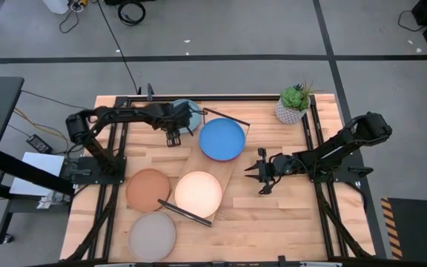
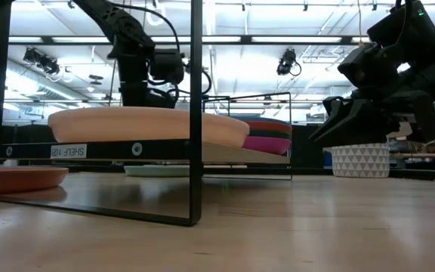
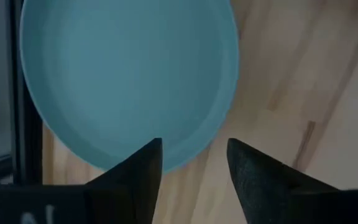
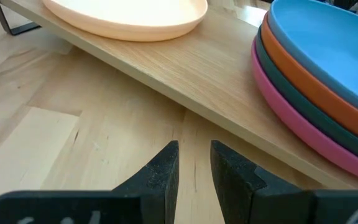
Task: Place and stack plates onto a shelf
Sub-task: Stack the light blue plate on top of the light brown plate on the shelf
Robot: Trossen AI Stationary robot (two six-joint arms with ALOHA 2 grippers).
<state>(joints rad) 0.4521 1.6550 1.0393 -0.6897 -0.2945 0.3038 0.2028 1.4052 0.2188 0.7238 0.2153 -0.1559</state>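
High view: left claw, parted and empty, hovers at the light blue plate at 11 o'clock, likely to grab it. Right claw, parted and empty, waits at 3 o'clock beside the shelf holding 5 plates.

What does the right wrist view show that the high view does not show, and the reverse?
Only the right wrist view shows the stack from the side: magenta plate lowest, teal plate above it, then orange plate. Only the high view shows the tan plate and grey plate on the table, the light blue plate by the left pincer, and the plant pot. Both show the right pincer, open beside the shelf, the cream plate and the bright blue plate on it.
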